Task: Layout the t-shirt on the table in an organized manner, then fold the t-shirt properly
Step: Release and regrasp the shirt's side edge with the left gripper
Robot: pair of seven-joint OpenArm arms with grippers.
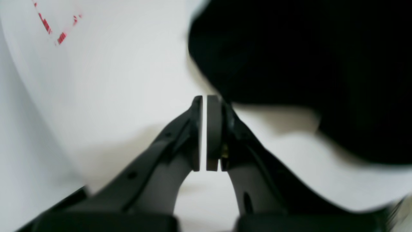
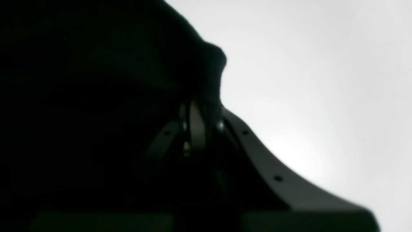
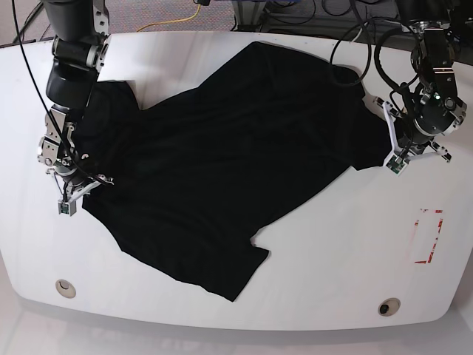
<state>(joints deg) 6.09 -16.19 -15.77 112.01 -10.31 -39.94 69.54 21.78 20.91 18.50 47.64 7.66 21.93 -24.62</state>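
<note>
T-shirt (image 3: 214, 170) cloth is lying spread across the middle of my white desk (image 3: 332, 244), black and wrinkled, running slantwise from the far right corner toward the near left, with one sleeve corner jutting out near the front edge. It is not lying square; the hem and sleeves are sitting at angles.

I am holding my right claw (image 2: 202, 112) at the shirt's left border in the base view, and in my right wrist view the pads are sitting pressed together with a bunched fold of the black fabric rising right between and above them, so I am pinching the shirt's edge there. Most of that view is dark cloth, with bare desk showing off to the right.

I am keeping my left claw (image 1: 204, 100) at the opposite side of the garment, just beside the sleeve end. Its two pads (image 1: 214, 129) are standing nearly together, only a thin sliver of white showing between them, and nothing is sitting in that gap. The black cloth is lying just beyond the tips and off to one side; whether the tips are brushing it I cannot tell, as the view is blurred.

A red tape outline (image 3: 427, 237) is marking the desk well apart from the shirt, and two round grommet holes (image 3: 389, 306) are sitting near the front edge.
</note>
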